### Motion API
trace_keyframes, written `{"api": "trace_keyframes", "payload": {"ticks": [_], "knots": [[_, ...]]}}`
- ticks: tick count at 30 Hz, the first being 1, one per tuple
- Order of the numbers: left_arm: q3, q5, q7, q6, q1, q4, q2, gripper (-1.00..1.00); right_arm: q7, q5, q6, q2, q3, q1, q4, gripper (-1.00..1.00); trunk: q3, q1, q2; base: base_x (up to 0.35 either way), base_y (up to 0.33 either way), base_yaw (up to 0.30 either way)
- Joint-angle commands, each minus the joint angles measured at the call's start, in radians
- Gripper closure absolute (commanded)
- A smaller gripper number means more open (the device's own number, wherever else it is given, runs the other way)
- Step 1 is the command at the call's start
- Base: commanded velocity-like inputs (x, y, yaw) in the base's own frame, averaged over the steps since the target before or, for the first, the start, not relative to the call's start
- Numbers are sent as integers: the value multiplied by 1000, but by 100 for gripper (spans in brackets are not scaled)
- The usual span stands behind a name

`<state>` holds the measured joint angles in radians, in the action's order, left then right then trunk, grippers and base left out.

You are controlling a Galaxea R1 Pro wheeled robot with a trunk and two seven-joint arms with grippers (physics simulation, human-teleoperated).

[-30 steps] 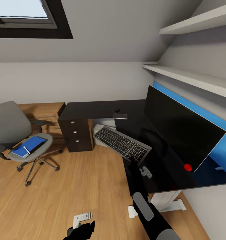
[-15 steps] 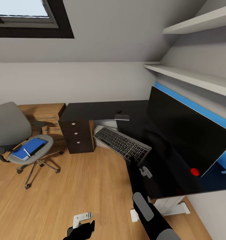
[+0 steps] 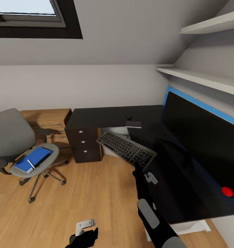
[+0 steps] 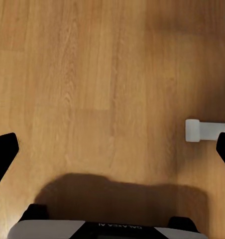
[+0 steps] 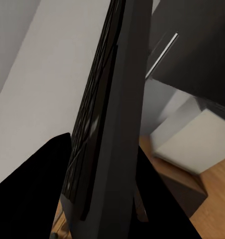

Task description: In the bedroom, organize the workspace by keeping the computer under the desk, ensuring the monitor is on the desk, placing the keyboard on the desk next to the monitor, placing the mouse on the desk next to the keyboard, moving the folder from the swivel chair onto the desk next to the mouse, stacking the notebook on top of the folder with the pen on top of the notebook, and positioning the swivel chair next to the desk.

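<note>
Forward-stretched right arm (image 3: 149, 210), fingers (image 5: 38, 184) clamping keyboard (image 3: 126, 149) over desk (image 3: 96, 117) edge.

The head camera looks down over the desk (image 3: 106, 117); the right wrist camera, close along the keyboard (image 5: 110, 129), shares it; the left faces floor (image 4: 92, 74).

- The desk (image 3: 106, 117) is glossy black.
- The monitor (image 3: 203, 137) has a black screen, with a red dot near its lower corner.
- The keyboard (image 3: 126, 150) has black keys in a grey frame.
- The swivel chair (image 3: 11, 137) is grey.
- The folder (image 3: 32, 160) is blue.
- The floor (image 3: 86, 193) is light wood grain.
- The wall panel (image 3: 200, 103) behind the monitor is bright blue.
</note>
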<state>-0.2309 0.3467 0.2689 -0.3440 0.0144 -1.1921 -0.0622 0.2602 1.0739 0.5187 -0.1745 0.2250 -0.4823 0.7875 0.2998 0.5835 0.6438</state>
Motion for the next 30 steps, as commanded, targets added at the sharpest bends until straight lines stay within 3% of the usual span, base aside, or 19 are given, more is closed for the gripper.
{"api": "trace_keyframes", "payload": {"ticks": [1,4,7,15,16,18,23,30], "knots": [[-2,10,9,-3,1,-1,1,-100,7,8,4,0,2,-1,-1,100,1,1,1,199,286,0],[-2,10,9,-3,1,-1,0,-100,3,8,4,0,1,-1,-1,100,1,1,1,194,216,0],[-4,11,9,-3,1,-1,0,-100,-21,39,59,0,-1,-1,-1,100,1,1,1,32,12,0],[-4,11,8,-3,0,0,-1,-100,-109,62,198,0,2,-1,-17,100,1,1,1,5,2,0],[-4,11,8,-3,1,0,-1,-100,-118,76,227,0,2,-1,-23,100,1,1,1,0,0,0],[-4,12,8,-3,1,0,-1,-100,-129,154,300,0,5,-1,-33,100,1,1,1,0,0,0],[-4,12,8,-3,1,0,-1,-100,-129,197,314,0,9,-1,-35,100,1,1,1,0,0,0],[-4,11,8,-3,1,0,-1,-100,-128,202,303,0,20,-1,-28,100,1,1,1,0,0,0]]}}
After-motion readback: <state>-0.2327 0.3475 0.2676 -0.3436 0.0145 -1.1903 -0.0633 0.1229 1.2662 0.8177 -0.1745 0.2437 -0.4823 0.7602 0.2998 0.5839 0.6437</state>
